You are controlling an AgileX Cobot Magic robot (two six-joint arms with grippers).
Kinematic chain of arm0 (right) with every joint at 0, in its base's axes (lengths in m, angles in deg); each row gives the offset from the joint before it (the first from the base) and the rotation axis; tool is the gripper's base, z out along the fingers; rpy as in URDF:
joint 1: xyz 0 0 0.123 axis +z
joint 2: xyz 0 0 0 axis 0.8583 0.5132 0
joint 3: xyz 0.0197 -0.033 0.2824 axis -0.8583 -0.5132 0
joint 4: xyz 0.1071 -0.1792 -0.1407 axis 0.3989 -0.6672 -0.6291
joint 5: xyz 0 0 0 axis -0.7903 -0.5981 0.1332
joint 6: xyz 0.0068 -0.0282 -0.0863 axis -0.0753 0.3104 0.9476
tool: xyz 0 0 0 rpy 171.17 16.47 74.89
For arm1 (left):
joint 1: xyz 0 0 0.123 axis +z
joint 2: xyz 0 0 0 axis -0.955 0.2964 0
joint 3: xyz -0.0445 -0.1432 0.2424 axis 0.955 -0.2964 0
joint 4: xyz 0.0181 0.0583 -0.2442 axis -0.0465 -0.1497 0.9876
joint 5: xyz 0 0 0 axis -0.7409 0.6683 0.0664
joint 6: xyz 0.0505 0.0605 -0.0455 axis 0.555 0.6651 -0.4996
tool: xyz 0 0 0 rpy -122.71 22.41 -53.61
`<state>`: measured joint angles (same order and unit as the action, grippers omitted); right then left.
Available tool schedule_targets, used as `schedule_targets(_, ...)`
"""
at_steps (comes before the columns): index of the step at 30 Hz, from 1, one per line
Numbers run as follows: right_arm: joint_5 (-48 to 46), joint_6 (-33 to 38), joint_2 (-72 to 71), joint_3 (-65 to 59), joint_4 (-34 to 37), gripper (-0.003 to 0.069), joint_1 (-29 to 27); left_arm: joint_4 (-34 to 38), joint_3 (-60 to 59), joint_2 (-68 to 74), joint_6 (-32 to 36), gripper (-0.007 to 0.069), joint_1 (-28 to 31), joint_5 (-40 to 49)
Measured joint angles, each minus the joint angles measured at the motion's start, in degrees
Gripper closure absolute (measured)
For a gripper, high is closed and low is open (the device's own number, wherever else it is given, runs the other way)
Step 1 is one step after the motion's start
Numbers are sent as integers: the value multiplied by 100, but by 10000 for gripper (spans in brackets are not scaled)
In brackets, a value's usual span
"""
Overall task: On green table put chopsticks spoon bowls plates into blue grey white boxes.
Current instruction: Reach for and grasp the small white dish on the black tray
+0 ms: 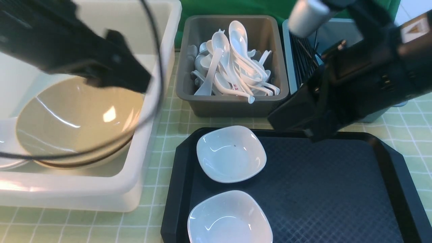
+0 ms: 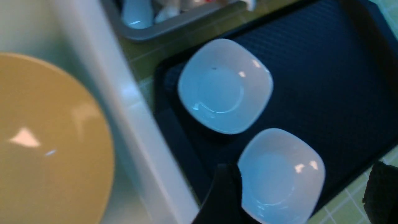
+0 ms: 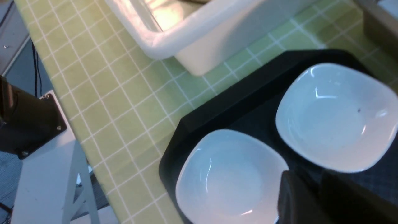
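Observation:
Two small white plates lie on the black tray (image 1: 337, 189), one farther (image 1: 231, 153) and one nearer (image 1: 229, 217). Tan bowls (image 1: 74, 118) are stacked inside the white box (image 1: 135, 182). White spoons (image 1: 233, 64) are piled in the grey box (image 1: 233, 106). Black chopsticks (image 1: 302, 57) lie in the blue box (image 1: 287, 50), partly hidden by my right arm. My left gripper (image 2: 303, 193) hangs over the white box's right rim, open and empty. My right gripper (image 3: 311, 182) hovers over the middle of the tray's far edge, its fingers nearly together with nothing between them.
The green table (image 1: 168, 114) shows between the boxes and round the tray. A black cable (image 1: 158, 67) loops from my left arm over the white box. In the right wrist view the table's edge and a white frame (image 3: 46, 174) show beyond it.

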<state>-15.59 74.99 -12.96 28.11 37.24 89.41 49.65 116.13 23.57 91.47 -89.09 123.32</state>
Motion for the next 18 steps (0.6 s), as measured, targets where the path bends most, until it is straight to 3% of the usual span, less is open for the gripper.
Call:
schedule_targets(7,17,-210,64,-50,-21,531,0,117,-688,0,-287,197,-673,-338)
schedule_targets(10,178,-855,73,-345,30,503,-144,151,-1084,0,-322,197,-708,-408)
schedule_targets(18,905,-1098,661,-1380,1118,396,-813,651,-1151,-482,440,258,-708,-98)
